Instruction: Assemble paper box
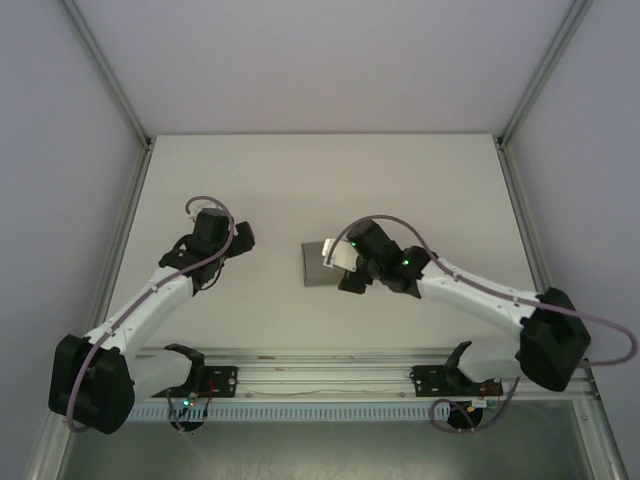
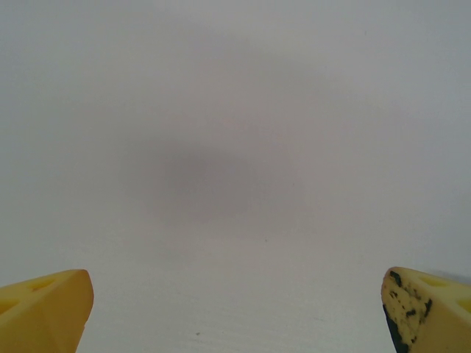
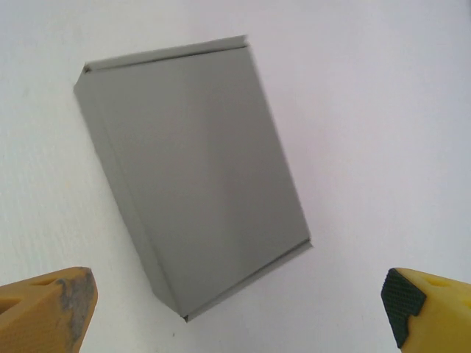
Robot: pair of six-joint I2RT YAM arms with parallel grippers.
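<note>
The paper box (image 1: pixel 318 266) is a small plain grey cardboard box lying flat near the middle of the white table (image 1: pixel 300 180). In the right wrist view the paper box (image 3: pixel 195 176) lies closed below the camera, apart from both yellow fingertips (image 3: pixel 51 305). My right gripper (image 1: pixel 343 268) hovers over its right side, open, with nothing between the fingers; the same gripper (image 3: pixel 235 309) frames the box's near corner. My left gripper (image 1: pixel 243 238) stands open to the left of the box, over bare table, and its wide-spread fingertips (image 2: pixel 44 309) hold nothing.
An aluminium rail (image 1: pixel 320 378) carrying both arm bases runs along the near edge. Metal frame posts (image 1: pixel 120 230) border the table on the left and right. Bare table surface (image 2: pixel 235 184) lies under the left gripper.
</note>
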